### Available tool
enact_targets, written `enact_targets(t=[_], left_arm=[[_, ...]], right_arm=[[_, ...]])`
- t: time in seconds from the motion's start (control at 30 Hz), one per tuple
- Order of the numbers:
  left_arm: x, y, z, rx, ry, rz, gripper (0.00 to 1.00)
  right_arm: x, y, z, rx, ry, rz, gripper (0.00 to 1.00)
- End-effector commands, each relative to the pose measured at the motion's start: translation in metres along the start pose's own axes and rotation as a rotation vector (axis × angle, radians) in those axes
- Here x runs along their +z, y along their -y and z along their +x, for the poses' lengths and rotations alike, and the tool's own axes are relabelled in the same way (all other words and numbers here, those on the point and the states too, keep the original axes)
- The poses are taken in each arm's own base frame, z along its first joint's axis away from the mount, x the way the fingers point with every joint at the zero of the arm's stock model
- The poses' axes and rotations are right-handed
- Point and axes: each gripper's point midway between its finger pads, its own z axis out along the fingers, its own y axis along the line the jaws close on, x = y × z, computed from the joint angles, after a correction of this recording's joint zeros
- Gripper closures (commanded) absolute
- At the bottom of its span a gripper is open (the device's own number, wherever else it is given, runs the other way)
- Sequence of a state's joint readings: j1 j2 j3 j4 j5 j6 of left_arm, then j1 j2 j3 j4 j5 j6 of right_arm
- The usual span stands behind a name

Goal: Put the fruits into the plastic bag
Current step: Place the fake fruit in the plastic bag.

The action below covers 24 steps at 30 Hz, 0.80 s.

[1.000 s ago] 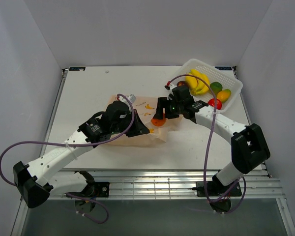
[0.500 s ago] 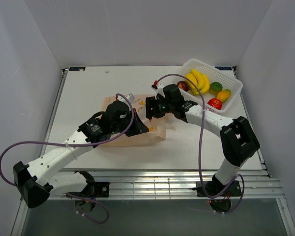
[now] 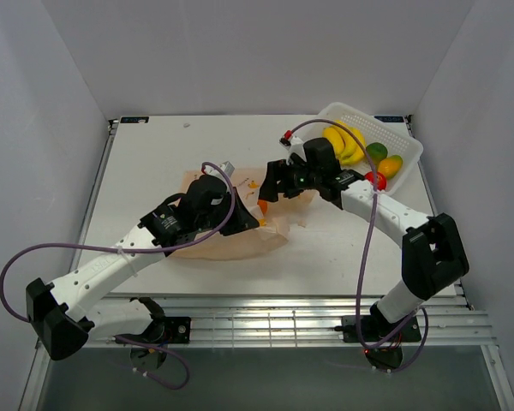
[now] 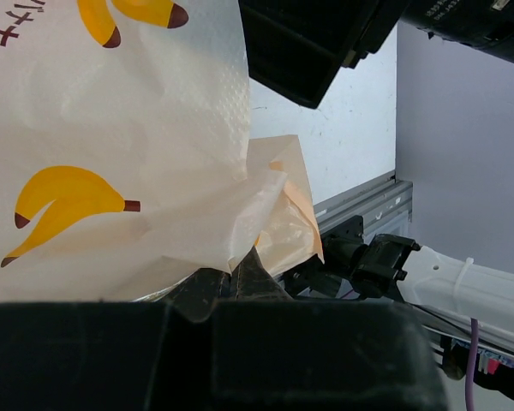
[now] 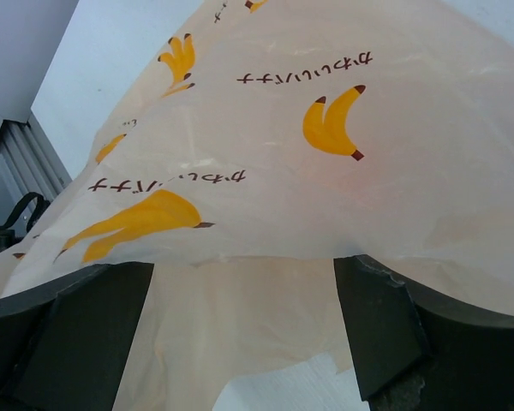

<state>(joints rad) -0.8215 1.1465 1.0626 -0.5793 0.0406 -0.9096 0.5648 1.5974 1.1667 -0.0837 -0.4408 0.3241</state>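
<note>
The peach plastic bag [image 3: 231,244] with printed bananas lies mid-table. My left gripper [image 3: 244,221] is shut on its upper film near the mouth and holds it raised; the left wrist view shows the fingertips [image 4: 240,270] pinching the bag [image 4: 111,111]. My right gripper [image 3: 270,188] stands open just outside the mouth, nothing between its fingers; the bag [image 5: 283,171] fills its wrist view, with the gripper [image 5: 244,274] wide apart. An orange [image 3: 263,206] shows as a small patch at the bag's mouth. The banana bunch [image 3: 343,141] and the green [image 3: 376,151], yellow-green [image 3: 391,164] and red [image 3: 376,179] fruits lie in the basket.
The white lattice basket [image 3: 404,137] stands at the back right corner, right behind the right arm's wrist. White walls close in the table on three sides. The metal rail [image 3: 274,321] runs along the near edge.
The right gripper carried the orange leftward into the bag's mouth, opened wider and drew back up and to the right without it. The left gripper has kept its hold on the bag.
</note>
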Motion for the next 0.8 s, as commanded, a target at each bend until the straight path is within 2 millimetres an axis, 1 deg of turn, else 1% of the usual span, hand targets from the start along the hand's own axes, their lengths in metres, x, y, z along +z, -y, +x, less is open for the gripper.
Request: enact_targets(t=[0.0, 0.07, 0.1, 0.13, 0.17, 0.2, 0.23, 0.27, 0.3, 0.33, 0.37, 0.4, 0.43, 0.47, 0.5, 0.53, 0.57, 0.6, 0.63, 0.67, 0.7, 0.73, 0.77], left_arm=[[-0.006, 0.014, -0.013, 0.005, 0.045, 0.037, 1.0], [-0.006, 0.013, -0.012, 0.001, 0.044, 0.034, 1.0], [-0.006, 0.013, -0.012, 0.001, 0.044, 0.034, 1.0], [-0.005, 0.012, -0.012, 0.001, 0.044, 0.033, 1.0], [-0.005, 0.012, -0.012, 0.001, 0.041, 0.031, 1.0], [-0.005, 0.012, -0.011, 0.0, 0.04, 0.031, 1.0], [-0.005, 0.012, -0.011, 0.0, 0.041, 0.033, 1.0], [-0.004, 0.011, -0.011, 0.0, 0.04, 0.028, 1.0], [-0.005, 0.012, -0.011, 0.0, 0.043, 0.032, 1.0], [-0.003, 0.011, -0.01, 0.0, 0.036, 0.029, 1.0], [-0.002, 0.011, -0.01, 0.0, 0.035, 0.027, 1.0], [-0.002, 0.01, -0.01, 0.0, 0.034, 0.025, 1.0], [-0.001, 0.01, -0.009, -0.001, 0.033, 0.024, 1.0], [-0.001, 0.01, -0.01, -0.003, 0.037, 0.025, 1.0], [-0.001, 0.009, -0.01, -0.003, 0.038, 0.024, 1.0], [-0.001, 0.01, -0.01, -0.002, 0.04, 0.026, 1.0], [-0.001, 0.009, -0.01, -0.002, 0.04, 0.024, 1.0], [-0.001, 0.009, -0.01, -0.001, 0.041, 0.023, 1.0], [-0.001, 0.009, -0.011, -0.001, 0.042, 0.024, 1.0], [-0.002, 0.009, -0.01, 0.0, 0.04, 0.026, 1.0], [-0.001, 0.008, -0.01, 0.001, 0.04, 0.024, 1.0], [-0.001, 0.007, -0.01, 0.0, 0.039, 0.021, 1.0], [-0.001, 0.007, -0.008, 0.001, 0.036, 0.021, 1.0]], right_arm=[[-0.016, -0.02, -0.011, -0.057, 0.012, -0.051, 0.1], [-0.029, -0.014, -0.016, -0.066, 0.017, 0.008, 0.1], [-0.039, -0.002, -0.022, -0.057, 0.035, 0.056, 0.1], [-0.049, 0.013, -0.019, -0.033, 0.028, 0.125, 0.1], [-0.059, 0.024, -0.022, -0.022, 0.041, 0.161, 0.1], [-0.083, 0.046, -0.034, 0.021, 0.091, 0.225, 0.1], [-0.097, 0.059, -0.037, 0.054, 0.112, 0.26, 0.1], [-0.11, 0.075, -0.036, 0.092, 0.122, 0.306, 0.1], [-0.134, 0.101, -0.044, 0.124, 0.165, 0.383, 0.1], [-0.148, 0.123, -0.045, 0.141, 0.179, 0.485, 0.1], [-0.159, 0.137, -0.046, 0.162, 0.165, 0.551, 0.1], [-0.172, 0.156, -0.046, 0.164, 0.155, 0.627, 0.1], [-0.186, 0.177, -0.044, 0.185, 0.144, 0.754, 0.1], [-0.192, 0.193, -0.049, 0.201, 0.127, 0.825, 0.1], [-0.202, 0.207, -0.043, 0.221, 0.095, 0.898, 0.1], [-0.212, 0.219, -0.043, 0.233, 0.087, 0.972, 0.1], [-0.208, 0.232, -0.037, 0.253, 0.046, 0.989, 0.1], [-0.215, 0.236, -0.043, 0.259, 0.038, 1.011, 0.1], [-0.223, 0.245, -0.043, 0.26, 0.024, 1.074, 0.1], [-0.222, 0.257, -0.037, 0.269, -0.014, 1.106, 0.1], [-0.228, 0.262, -0.044, 0.265, -0.011, 1.139, 0.1], [-0.236, 0.269, -0.039, 0.275, -0.042, 1.192, 0.1], [-0.233, 0.28, -0.032, 0.283, -0.077, 1.199, 0.1]])
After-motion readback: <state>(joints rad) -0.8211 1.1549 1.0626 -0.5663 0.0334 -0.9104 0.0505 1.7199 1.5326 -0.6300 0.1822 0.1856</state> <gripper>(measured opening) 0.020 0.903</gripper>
